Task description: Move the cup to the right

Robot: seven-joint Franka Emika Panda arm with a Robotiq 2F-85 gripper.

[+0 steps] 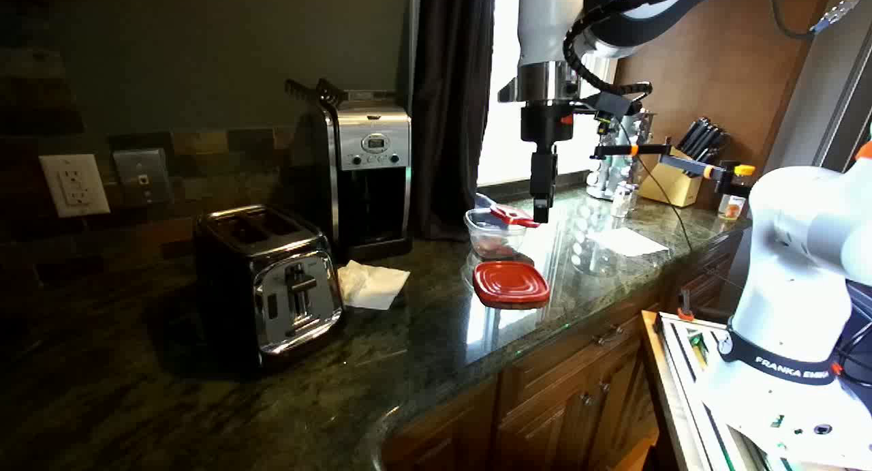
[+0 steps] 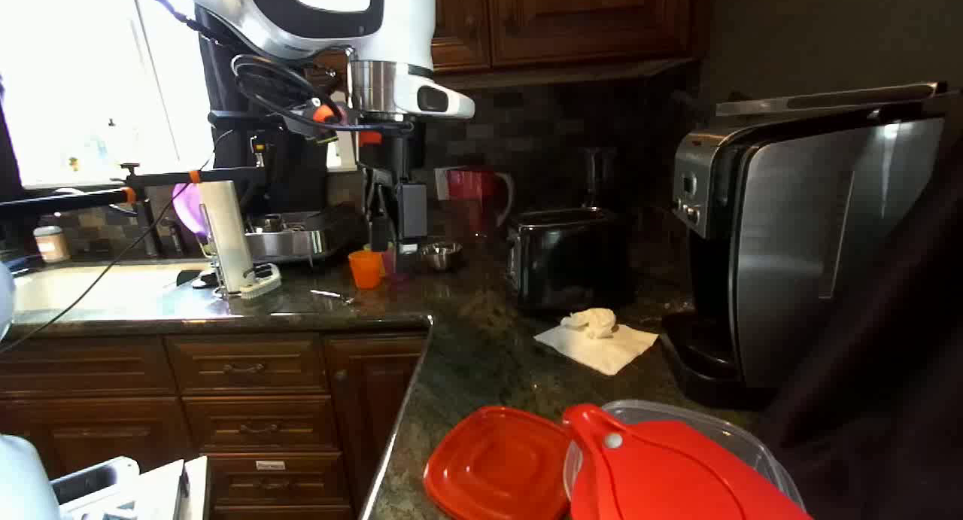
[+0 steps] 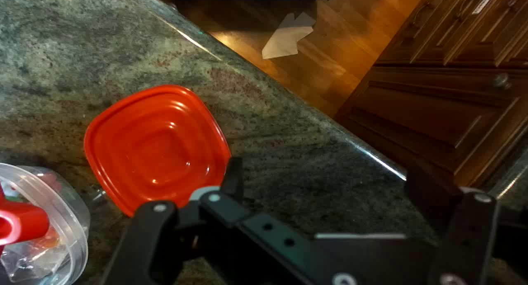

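Note:
A small purple-pink cup stands on the far counter in an exterior view, beside an orange cup. It is partly hidden behind the orange cup and my gripper's fingertips. The cup does not show in the wrist view. My gripper hangs pointing down in the air above the counter, also seen side-on in an exterior view. In the wrist view the fingers stand wide apart with only the counter showing between them.
A red lid and a clear container lie on the near counter. A toaster, a coffee maker and a paper napkin stand along it. A metal bowl and a paper-towel roll are on the far counter.

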